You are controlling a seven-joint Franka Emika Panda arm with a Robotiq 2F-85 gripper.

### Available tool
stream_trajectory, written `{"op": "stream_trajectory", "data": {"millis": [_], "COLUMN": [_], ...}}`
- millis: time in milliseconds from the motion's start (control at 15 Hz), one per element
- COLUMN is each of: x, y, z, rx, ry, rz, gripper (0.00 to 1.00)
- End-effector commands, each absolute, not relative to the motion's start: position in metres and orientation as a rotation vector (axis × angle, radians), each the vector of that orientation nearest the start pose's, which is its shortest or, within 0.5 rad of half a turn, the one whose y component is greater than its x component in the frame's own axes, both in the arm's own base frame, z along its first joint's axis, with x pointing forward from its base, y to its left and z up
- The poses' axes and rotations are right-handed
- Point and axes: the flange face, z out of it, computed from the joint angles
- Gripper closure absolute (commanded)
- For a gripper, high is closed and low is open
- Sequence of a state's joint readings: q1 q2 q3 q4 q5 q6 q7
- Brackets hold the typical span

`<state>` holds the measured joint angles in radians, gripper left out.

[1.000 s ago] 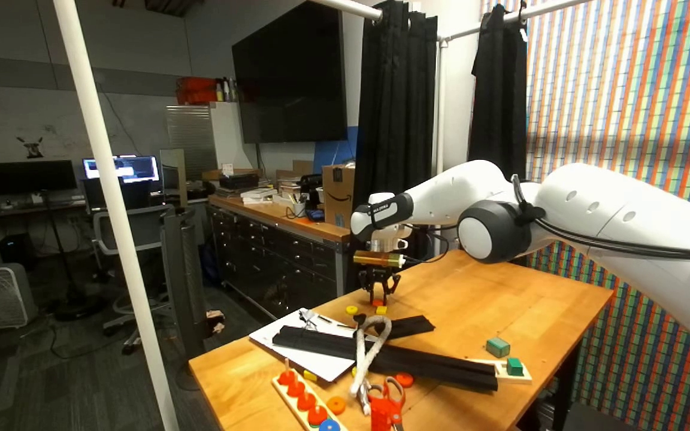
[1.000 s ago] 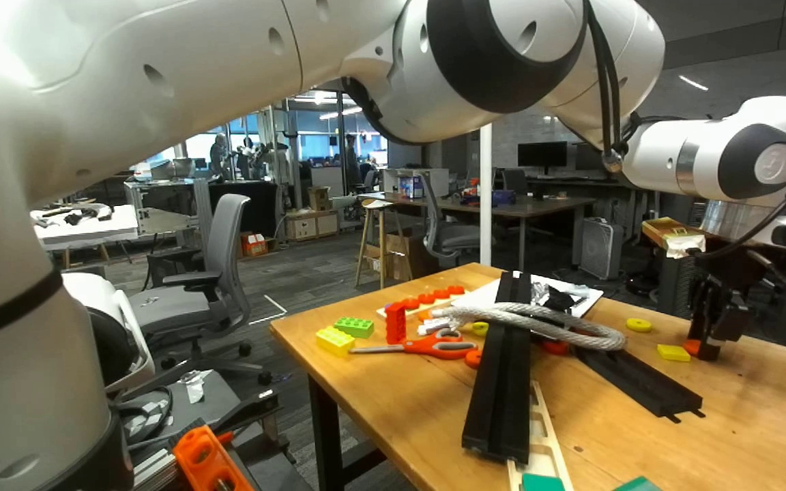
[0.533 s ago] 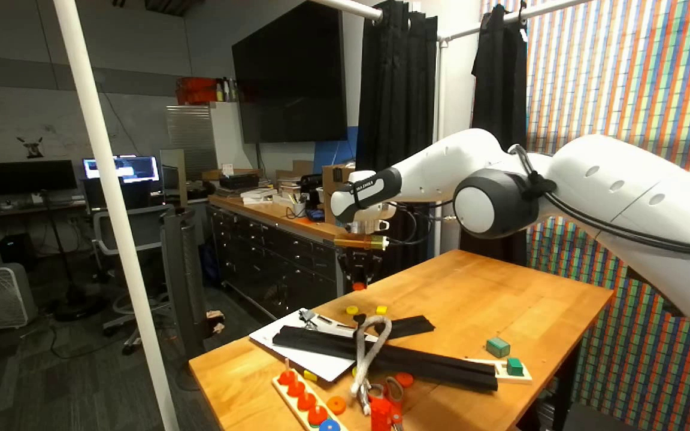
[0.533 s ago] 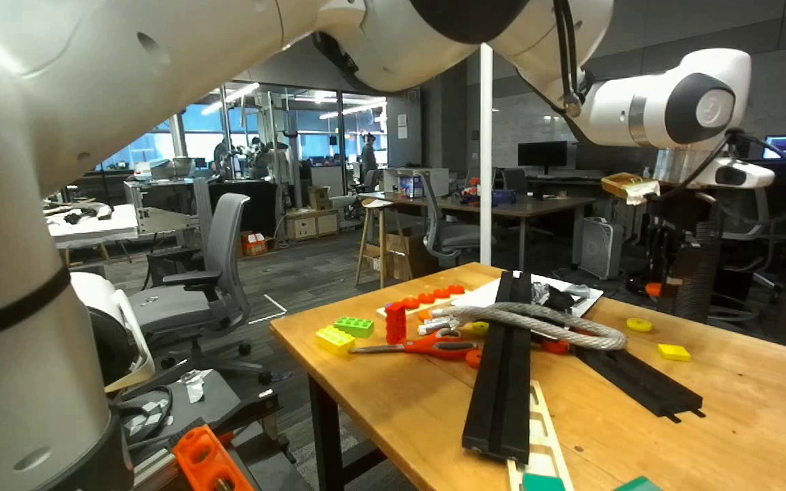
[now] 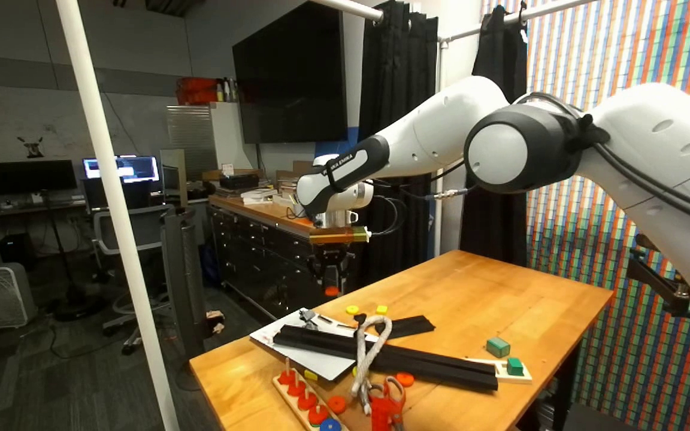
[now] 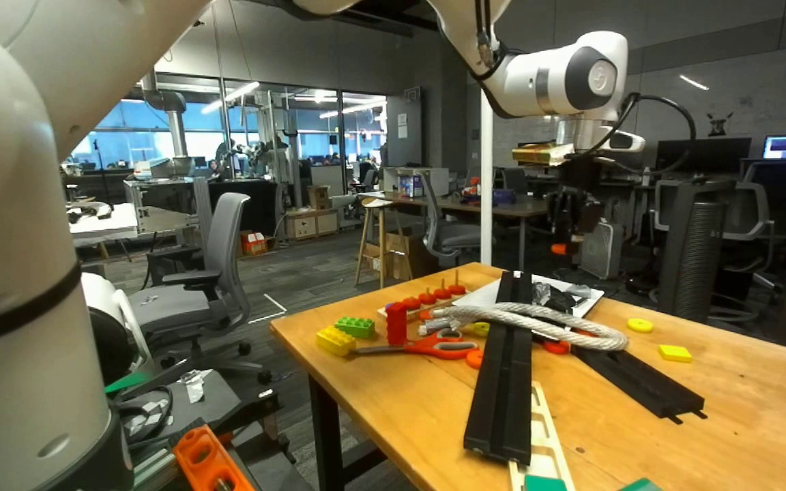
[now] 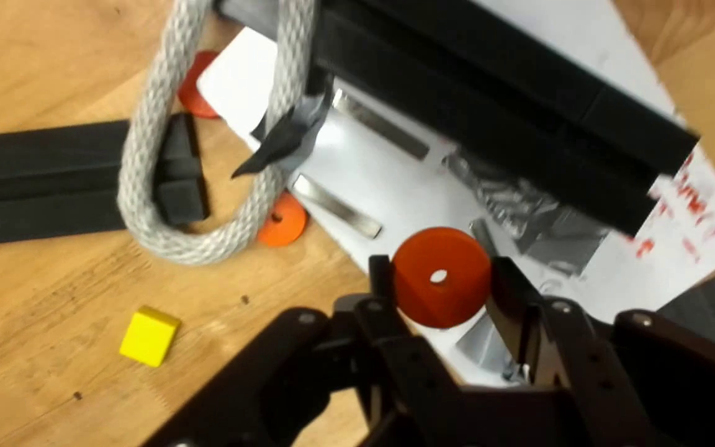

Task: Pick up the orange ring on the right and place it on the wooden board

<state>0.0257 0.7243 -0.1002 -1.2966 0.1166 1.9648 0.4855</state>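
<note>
Bright tabletop, dim floor, glare on white sheet, wrist view softly blurry.

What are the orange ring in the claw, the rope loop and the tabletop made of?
Orange ring: smooth, plastic or painted wood; the plain face, without visible grain, leaves both open.
Rope loop: braided fibre, matt, kind unclear; the woven strands show.
Tabletop: wood, probably varnished, judging by its grain, dark specks and slight sheen.
</note>
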Motion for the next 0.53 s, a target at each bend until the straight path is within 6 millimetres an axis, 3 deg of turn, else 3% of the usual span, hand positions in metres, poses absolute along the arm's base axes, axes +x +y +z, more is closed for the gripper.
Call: {"op": "stream_trajectory", "data": {"millis": [0,267,467], "x": [0.693,0.665,0.653], "y": [0.012,0.047,0.064], "z": [0.323,0.311,0.291], "rx": [-3.035,-3.044,-3.026], "ry": [0.623,0.42,0.27], "rz": [0.147,0.223,0.259], "gripper": [0.83,0.83,0.83]}}
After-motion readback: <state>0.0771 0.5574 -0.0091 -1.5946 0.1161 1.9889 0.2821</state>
